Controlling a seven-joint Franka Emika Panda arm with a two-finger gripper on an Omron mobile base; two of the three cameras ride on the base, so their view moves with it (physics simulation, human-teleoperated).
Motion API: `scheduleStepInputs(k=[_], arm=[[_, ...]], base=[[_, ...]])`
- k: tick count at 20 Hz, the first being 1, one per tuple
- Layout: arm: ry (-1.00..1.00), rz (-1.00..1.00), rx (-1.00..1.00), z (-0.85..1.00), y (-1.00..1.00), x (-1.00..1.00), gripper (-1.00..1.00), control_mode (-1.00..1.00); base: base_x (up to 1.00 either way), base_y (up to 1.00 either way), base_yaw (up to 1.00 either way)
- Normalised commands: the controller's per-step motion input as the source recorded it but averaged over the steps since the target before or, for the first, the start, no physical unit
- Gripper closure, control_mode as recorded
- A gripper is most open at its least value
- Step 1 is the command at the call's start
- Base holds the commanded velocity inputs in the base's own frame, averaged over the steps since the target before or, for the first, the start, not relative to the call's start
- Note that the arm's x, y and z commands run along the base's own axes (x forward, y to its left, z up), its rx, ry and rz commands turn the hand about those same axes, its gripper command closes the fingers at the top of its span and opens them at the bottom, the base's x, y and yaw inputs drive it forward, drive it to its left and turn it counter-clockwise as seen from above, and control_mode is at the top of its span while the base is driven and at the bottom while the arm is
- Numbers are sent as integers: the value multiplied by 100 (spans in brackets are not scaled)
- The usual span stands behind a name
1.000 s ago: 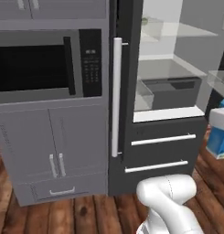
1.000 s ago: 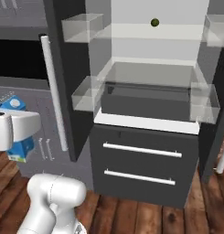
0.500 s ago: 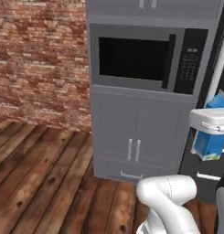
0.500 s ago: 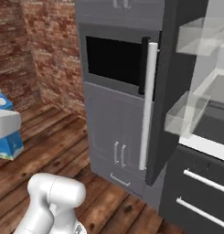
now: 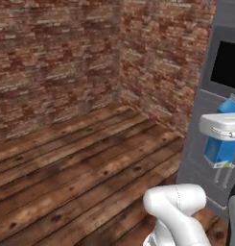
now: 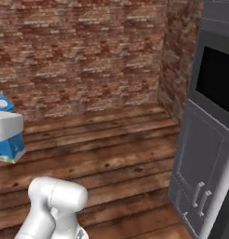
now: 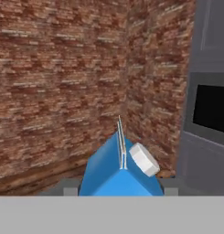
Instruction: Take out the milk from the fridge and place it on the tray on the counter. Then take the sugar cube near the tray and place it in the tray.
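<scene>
1. Biggest change is the whole scene swinging around. A second ago both base views stared straight into the open fridge; half a second ago the microwave cabinet had slid into the middle; now it's mostly brick wall point(image 5: 66, 62) and wood floor point(image 5: 90, 173). That's the base turning, so nothing in the room moved on its own.

2. The milk point(image 5: 223, 144) has come along for the ride. It sits in front of the microwave cabinet point(image 5: 219, 115) in the left base view, and off to the far side from that cabinet in the right base view, hanging above the floor.

3. The gripper point(image 5: 223, 127) has its jaws clamped on the carton. In the hand view the blue gabled top and white cap point(image 7: 143, 159) sit right between the finger tips, upright.

4. So the fridge part looks done, and the robot seems to be mid-carry toward the counter.

5. Tray, counter and sugar cube can't be made out from here, so how far off they are is anybody's guess. Placing the milk and the whole sugar cube step are left.
</scene>
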Motion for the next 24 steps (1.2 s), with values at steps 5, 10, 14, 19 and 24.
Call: scheduleStepInputs(k=[5,10,14,19,24], arm=[[0,0,0,0,0,0,100,100],[0,0,0,0,0,0,100,100],[0,0,0,0,0,0,100,100],[0,0,0,0,0,0,100,100],[0,0,0,0,0,0,100,100]], base=[[0,0,100],[0,0,100],[0,0,100],[0,0,100],[0,-3,100]])
